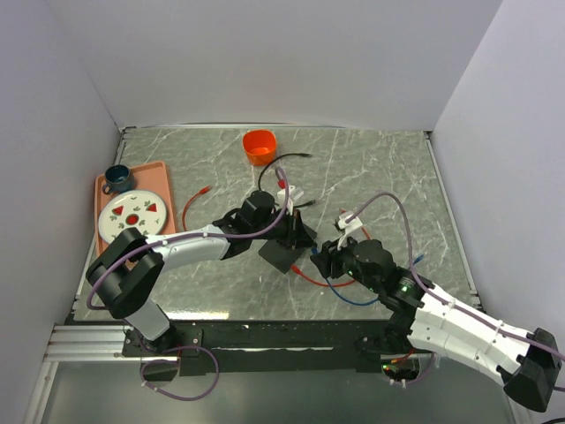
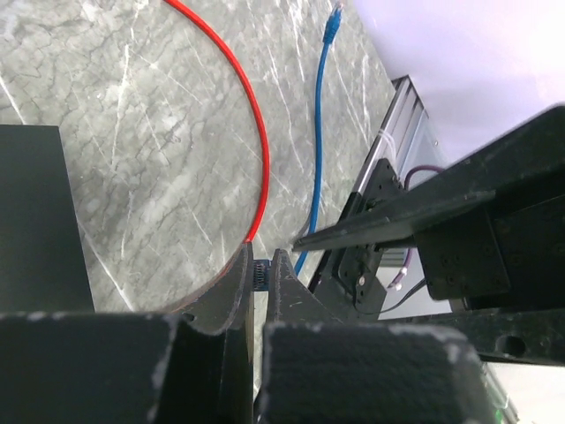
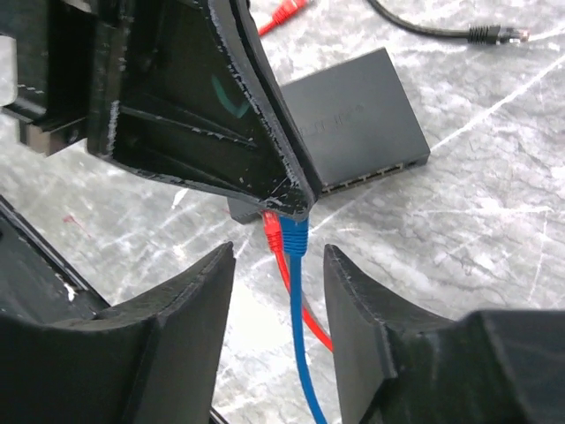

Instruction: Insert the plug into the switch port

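Note:
The switch is a flat black box, seen at the left edge of the left wrist view too. Its switch port row faces my right gripper. My left gripper is shut on the blue plug, holding it just short of the box's near corner. A red plug sits at the box's port edge, well below the blue one. My right gripper is open, and the blue cable runs between its fingers without touching them.
An orange cup stands at the back with a black cable beside it. A salmon tray on the left carries a plate and a dark blue cup. Red cable and blue cable loop over the marble.

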Controlling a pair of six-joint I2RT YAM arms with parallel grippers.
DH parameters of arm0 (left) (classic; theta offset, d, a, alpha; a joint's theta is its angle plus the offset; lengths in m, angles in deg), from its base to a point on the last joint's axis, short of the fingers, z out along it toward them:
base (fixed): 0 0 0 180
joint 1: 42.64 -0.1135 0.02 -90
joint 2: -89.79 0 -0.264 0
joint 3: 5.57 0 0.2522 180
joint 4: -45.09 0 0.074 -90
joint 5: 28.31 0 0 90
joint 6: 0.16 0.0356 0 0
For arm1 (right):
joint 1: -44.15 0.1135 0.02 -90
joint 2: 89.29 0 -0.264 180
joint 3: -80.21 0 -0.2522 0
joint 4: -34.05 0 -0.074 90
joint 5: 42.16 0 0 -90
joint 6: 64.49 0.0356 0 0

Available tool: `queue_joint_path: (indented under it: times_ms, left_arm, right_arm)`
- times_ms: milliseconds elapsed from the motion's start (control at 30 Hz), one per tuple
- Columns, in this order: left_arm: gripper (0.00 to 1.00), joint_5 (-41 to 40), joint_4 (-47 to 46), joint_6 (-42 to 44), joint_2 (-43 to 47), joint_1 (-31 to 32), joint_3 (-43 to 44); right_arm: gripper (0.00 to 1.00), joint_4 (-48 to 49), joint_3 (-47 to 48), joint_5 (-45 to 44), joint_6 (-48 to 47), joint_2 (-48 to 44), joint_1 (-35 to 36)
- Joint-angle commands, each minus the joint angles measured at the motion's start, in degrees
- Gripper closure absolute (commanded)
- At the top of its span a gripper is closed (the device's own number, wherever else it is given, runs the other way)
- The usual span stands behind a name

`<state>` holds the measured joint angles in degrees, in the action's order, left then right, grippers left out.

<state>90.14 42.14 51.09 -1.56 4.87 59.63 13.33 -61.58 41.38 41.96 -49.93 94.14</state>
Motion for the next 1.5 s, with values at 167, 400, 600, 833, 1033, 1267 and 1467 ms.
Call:
queue_joint_path:
  times_ms: [167,400,600,833,1033,1267,1467]
  left_arm:
    - [0.99,-0.50,-5.09,-3.71,2.93,0.13,-0.38]
    - [0.99,0.64,-4.12,-3.01,3.46,0.13,0.15]
    - [0.99,1.35,-3.77,-2.74,3.46,0.13,0.41]
    - [0.99,1.79,-3.59,-2.66,3.72,0.13,0.59]
    - [0.99,2.31,-3.68,-2.65,3.72,0.13,0.68]
    - [0.99,3.19,-3.77,-2.74,3.90,0.13,0.77]
    - [0.32,0.04,-0.52,-1.08,3.90,-0.39,1.38]
  right_arm:
    - [0.58,5.38,-1.86,0.48,1.22,-1.83,0.01]
    - [0.60,6.43,-2.47,-1.18,1.75,-0.86,0.01]
    - [0.66,5.56,-2.12,-2.85,1.39,-0.51,0.01]
    - [0.45,5.29,-2.30,-4.26,1.66,-0.24,-0.08]
    - [0.58,6.52,-2.74,-2.78,1.48,0.64,-0.25]
    - [1.00,8.46,-3.09,-0.92,1.39,2.22,-0.34]
    - [1.00,5.92,-3.18,-3.21,1.39,1.25,-0.60]
